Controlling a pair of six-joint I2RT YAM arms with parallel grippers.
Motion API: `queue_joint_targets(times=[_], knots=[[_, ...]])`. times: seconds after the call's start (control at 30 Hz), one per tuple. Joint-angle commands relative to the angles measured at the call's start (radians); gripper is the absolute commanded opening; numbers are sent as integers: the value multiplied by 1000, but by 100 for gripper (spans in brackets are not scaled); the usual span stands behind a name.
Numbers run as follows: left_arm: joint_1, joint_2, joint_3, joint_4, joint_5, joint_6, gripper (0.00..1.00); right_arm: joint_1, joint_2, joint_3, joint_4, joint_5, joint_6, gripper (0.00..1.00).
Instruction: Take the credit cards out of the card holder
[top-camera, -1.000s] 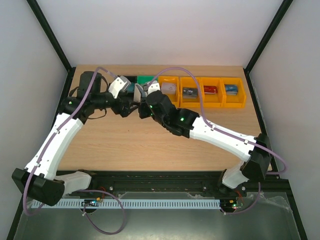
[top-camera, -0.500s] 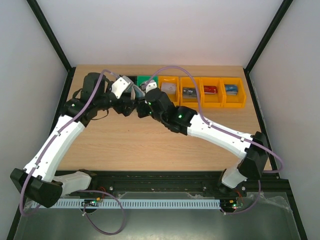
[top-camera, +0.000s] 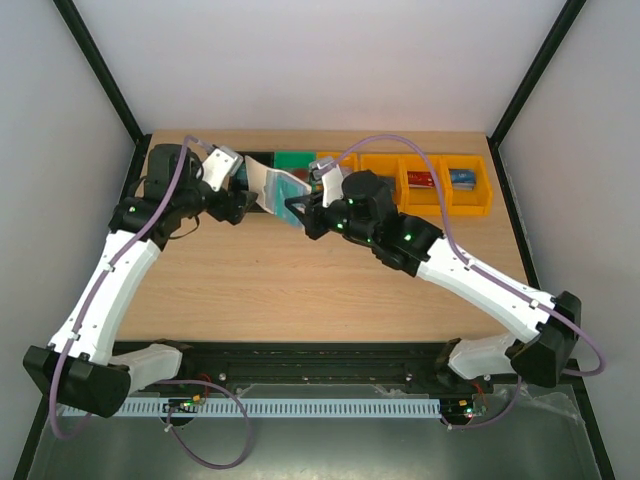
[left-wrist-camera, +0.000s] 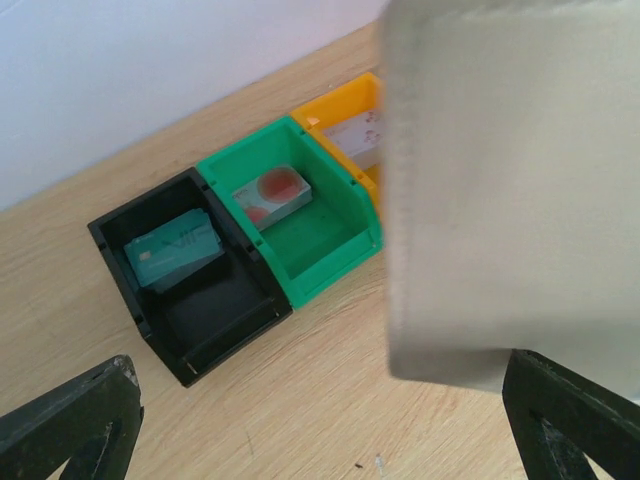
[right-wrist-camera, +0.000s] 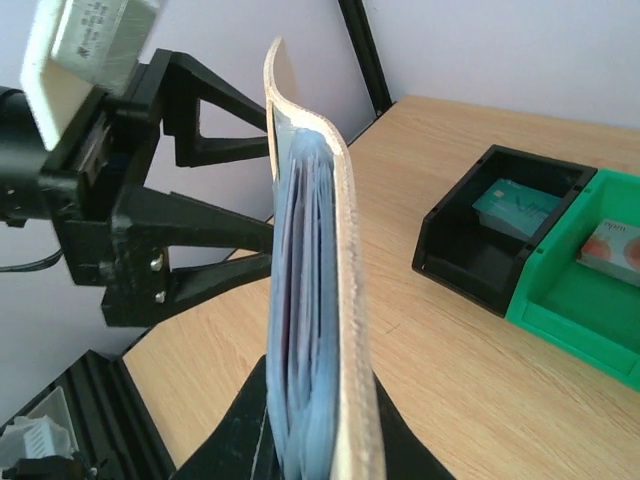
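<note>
The card holder (top-camera: 272, 187) hangs in the air in front of the bins, between my two grippers. My right gripper (right-wrist-camera: 315, 445) is shut on its lower edge. In the right wrist view I see it edge-on: white outside (right-wrist-camera: 345, 250), pale blue sleeves (right-wrist-camera: 300, 320) bunched together, and I cannot tell whether cards are inside. My left gripper (left-wrist-camera: 315, 405) is open with its fingers (right-wrist-camera: 215, 225) wide apart; the holder's white face (left-wrist-camera: 510, 190) hangs near its right finger. A teal card (left-wrist-camera: 170, 250) lies in the black bin (left-wrist-camera: 195, 330) and a white-and-red card (left-wrist-camera: 275, 192) in the green bin (left-wrist-camera: 330, 250).
A row of orange bins runs along the back right: one holds a red card (top-camera: 421, 180), one a blue card (top-camera: 462, 178). The right arm (top-camera: 400, 235) hides part of the nearest orange bins. Bare wood lies in front of the bins.
The two grippers have drawn apart, the left one to the left, the right wrist to the right. The holder, hidden between them before, now shows, held by the right gripper.
</note>
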Motion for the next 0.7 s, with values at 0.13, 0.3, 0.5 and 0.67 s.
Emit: queue_joint_targets(times=[0.13, 0.3, 0.5, 0.67], knots=[[41, 3, 66, -73, 44, 39, 99, -6, 48, 79, -159, 279, -17, 2], [42, 8, 157, -170, 118, 92, 99, -6, 193, 175, -291, 526, 20, 2], [9, 34, 214, -234, 351, 109, 86, -6, 306, 247, -310, 452, 2, 1], [-74, 73, 150, -209, 560, 70, 56, -7, 303, 253, -275, 318, -42, 2]])
